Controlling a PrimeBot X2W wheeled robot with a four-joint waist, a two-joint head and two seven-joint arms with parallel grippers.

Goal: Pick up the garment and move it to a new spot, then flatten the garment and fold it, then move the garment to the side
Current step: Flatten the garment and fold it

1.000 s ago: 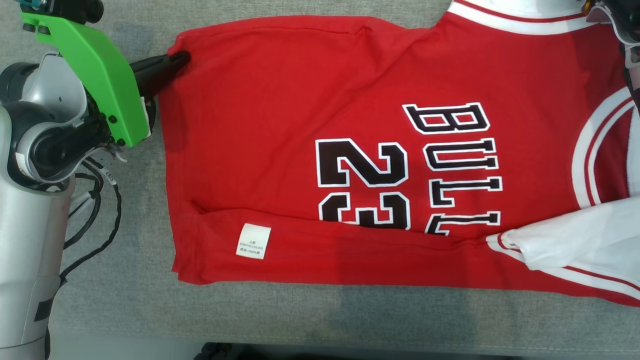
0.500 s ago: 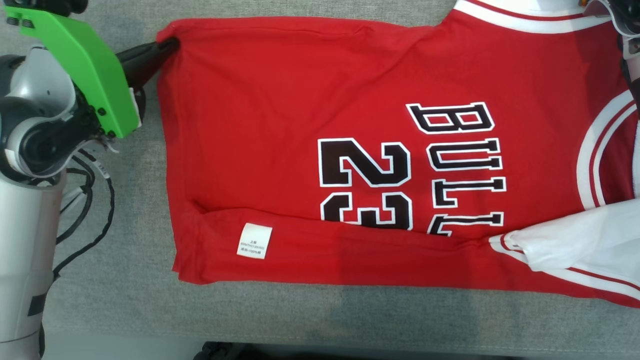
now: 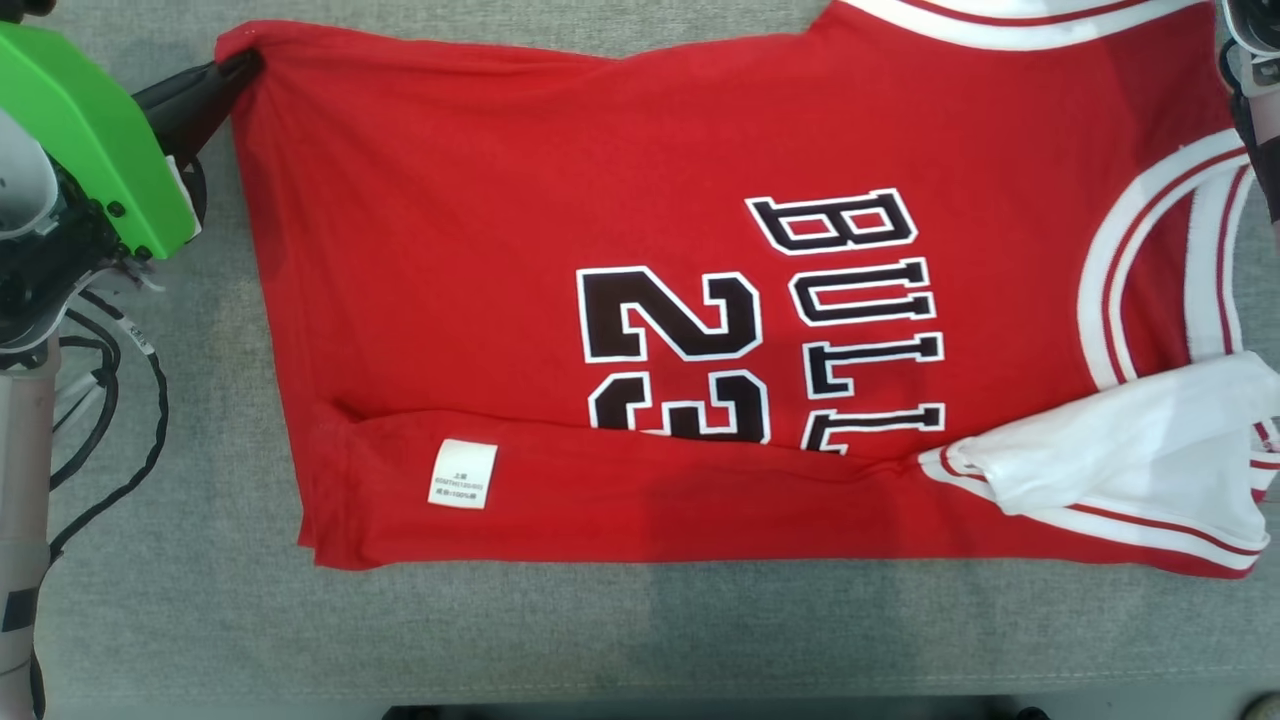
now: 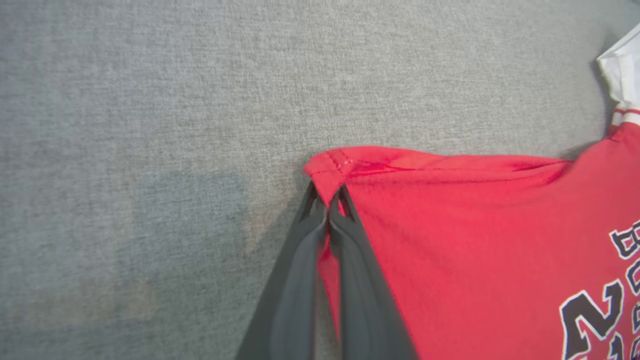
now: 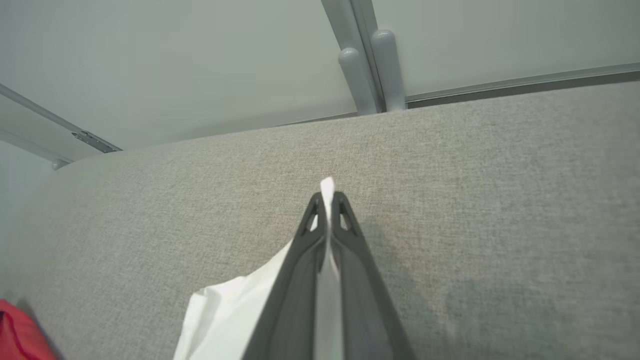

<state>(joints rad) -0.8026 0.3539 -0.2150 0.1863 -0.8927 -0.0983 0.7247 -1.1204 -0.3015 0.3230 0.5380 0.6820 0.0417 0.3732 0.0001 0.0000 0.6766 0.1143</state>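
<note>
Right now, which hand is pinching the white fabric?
The right hand: it's shut on the jersey's white fabric, while the left hand pinches a red corner.

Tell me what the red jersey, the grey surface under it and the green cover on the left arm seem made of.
The jersey looks like soft matte knit, perhaps cotton: it creases and lies limp. The grey surface seems woven upholstery cloth, its heathered weave showing. The green cover looks rigid smooth plastic, with dark screw heads.

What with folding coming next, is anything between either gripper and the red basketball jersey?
Nothing visible. The left gripper is shut on a hem corner of the red basketball jersey; the right gripper grips its white fabric.
</note>
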